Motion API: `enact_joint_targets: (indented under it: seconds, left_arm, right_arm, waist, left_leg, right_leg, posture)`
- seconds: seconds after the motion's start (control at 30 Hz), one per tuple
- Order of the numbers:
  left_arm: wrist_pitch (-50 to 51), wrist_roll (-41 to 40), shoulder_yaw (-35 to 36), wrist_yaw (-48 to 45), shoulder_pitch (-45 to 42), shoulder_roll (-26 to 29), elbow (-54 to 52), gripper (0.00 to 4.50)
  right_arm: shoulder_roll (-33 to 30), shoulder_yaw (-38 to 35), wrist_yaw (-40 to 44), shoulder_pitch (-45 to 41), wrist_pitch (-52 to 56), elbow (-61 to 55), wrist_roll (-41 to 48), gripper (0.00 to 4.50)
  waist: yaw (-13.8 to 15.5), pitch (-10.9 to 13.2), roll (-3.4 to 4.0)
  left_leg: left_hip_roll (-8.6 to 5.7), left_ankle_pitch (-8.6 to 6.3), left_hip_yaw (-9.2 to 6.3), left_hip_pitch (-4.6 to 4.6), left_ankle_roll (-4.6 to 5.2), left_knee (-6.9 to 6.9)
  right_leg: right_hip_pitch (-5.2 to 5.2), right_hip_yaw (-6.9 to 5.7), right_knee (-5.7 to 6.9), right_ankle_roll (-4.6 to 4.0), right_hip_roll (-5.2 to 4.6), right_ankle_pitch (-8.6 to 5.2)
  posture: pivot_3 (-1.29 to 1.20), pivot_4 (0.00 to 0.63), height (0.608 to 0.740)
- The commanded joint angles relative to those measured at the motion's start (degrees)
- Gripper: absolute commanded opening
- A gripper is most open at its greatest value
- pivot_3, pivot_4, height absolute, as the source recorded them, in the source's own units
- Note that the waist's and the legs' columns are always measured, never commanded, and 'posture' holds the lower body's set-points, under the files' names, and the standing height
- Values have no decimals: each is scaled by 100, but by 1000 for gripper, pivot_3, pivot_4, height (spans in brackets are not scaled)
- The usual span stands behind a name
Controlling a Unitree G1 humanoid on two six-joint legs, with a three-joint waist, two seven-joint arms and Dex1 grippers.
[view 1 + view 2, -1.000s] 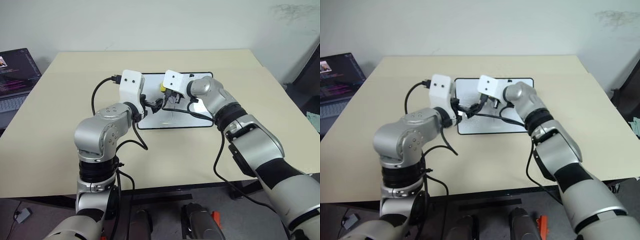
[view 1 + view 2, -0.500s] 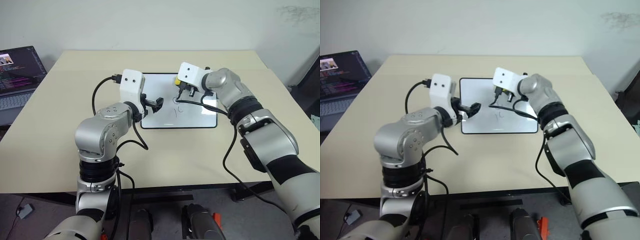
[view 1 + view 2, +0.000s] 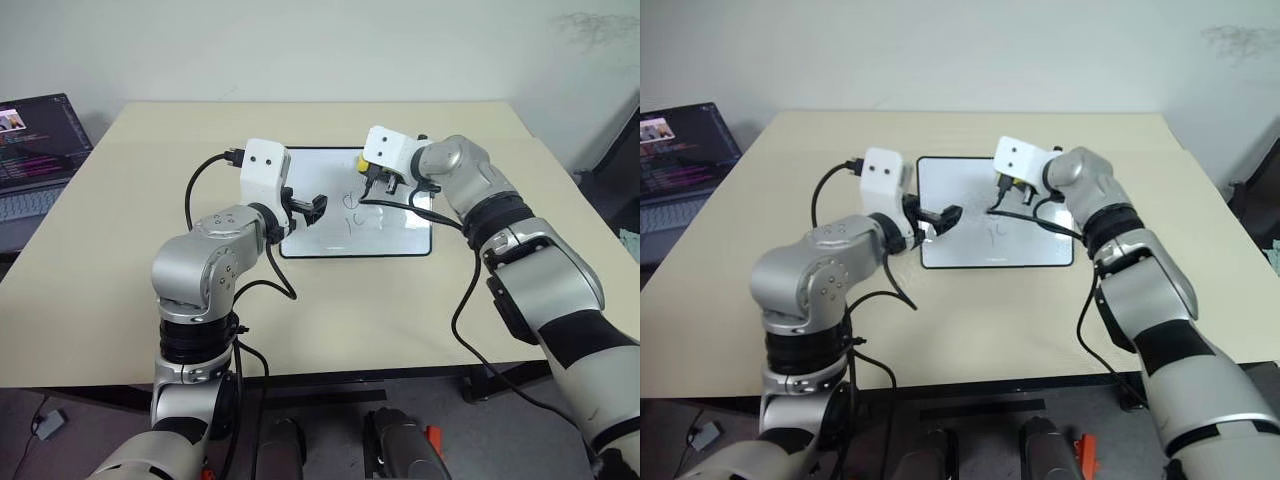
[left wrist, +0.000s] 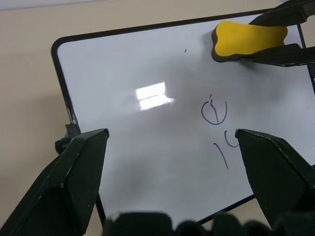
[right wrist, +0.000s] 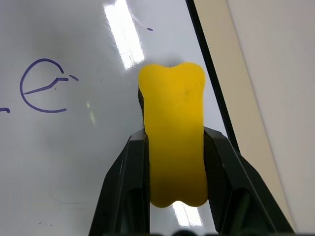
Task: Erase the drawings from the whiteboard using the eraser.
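The whiteboard lies flat on the table, black-framed. Its drawings are a small crossed circle with short curved strokes beneath, near the board's middle. My right gripper is shut on the yellow eraser, which sits low over the board's far side close to the frame, just beyond the circle. The eraser shows under the right wrist housing. My left gripper is open, hovering over the board's left part with nothing between its fingers.
The beige table spreads wide around the board. An open laptop stands off the table's left side. Black cables loop from both wrists, one trailing over the board's right side.
My right gripper carried the eraser to the right, away from the left gripper, uncovering the circle and strokes. The left gripper kept still. The camera view shifted slightly.
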Motion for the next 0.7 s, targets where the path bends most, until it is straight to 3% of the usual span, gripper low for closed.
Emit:
enact_joint_targets:
  seconds: [0.03, 0.7]
  left_arm:
    - [-125, -6, 3, -28, -92, 34, -155, 4500]
    - [-110, -16, 2, 21, -56, -13, -229, 4500]
  right_arm:
    - [220, 48, 48, -129, 30, 149, -65, 1102]
    - [681, -207, -808, -435, -65, 409, 36, 1102]
  waist:
    - [-51, 0, 0]
    - [-152, 0, 0]
  left_leg:
    - [0, 0, 0, 1, 0, 0]
    - [1, 0, -1, -11, 0, -5]
  right_leg:
    - [0, 0, 1, 1, 0, 1]
    - [-13, -1, 3, 19, 2, 13]
  posture:
    - [0, 150, 740]
    - [0, 150, 740]
